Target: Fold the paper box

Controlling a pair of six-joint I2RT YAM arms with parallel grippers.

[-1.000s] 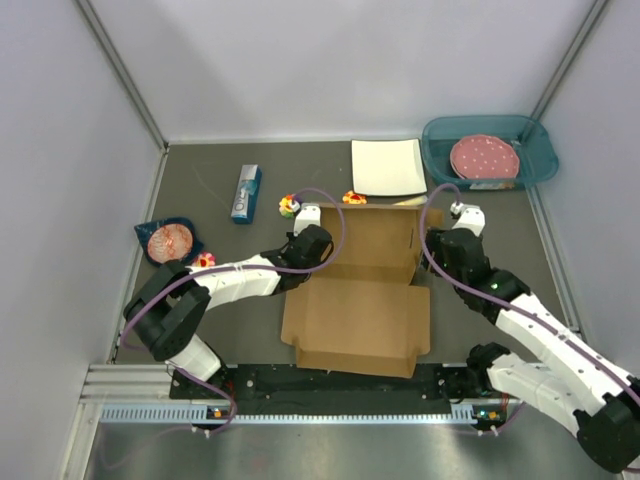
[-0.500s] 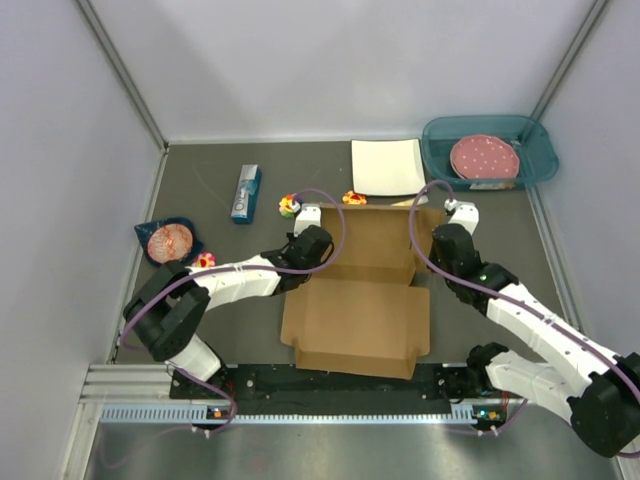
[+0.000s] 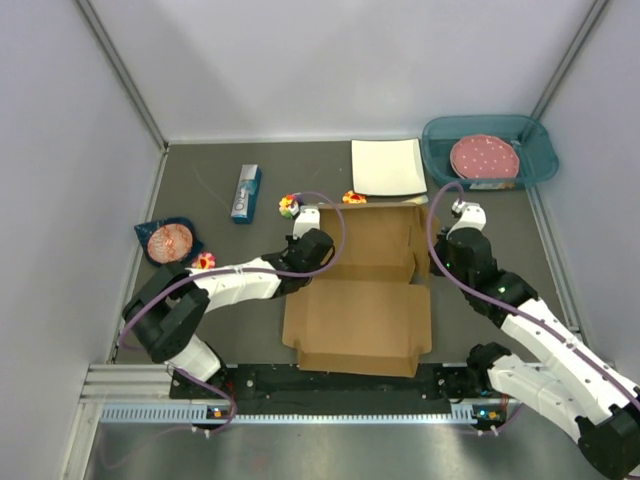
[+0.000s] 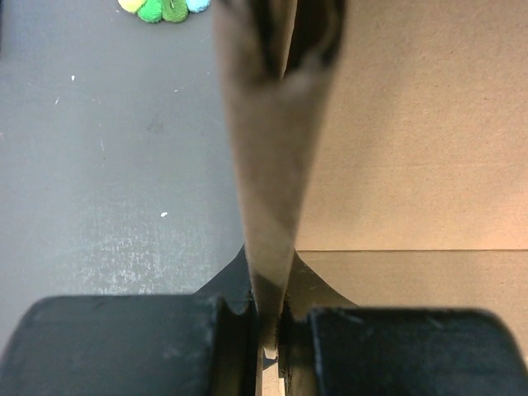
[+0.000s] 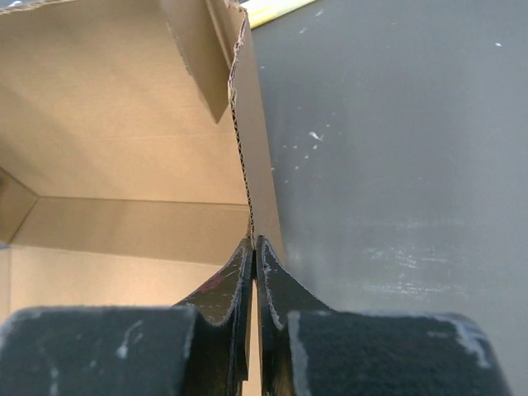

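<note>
Paper box [image 3: 358, 312]: plain brown corrugated sheet, both side walls raised. Left gripper [image 4: 268, 318] pinches its left wall, right gripper [image 5: 254, 262] its right (fingertips hidden under the wrists from above).

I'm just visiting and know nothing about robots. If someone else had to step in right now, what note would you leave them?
Left pincer: shut on the upright left side flap of the paper box.
Right pincer: shut on its upright right side wall.
Box: lies between both pincers, far half walled, near panel flat.
Done: both side walls raised.
Left to do: likely fold the flat panel over as a lid and tuck its tabs.
</note>
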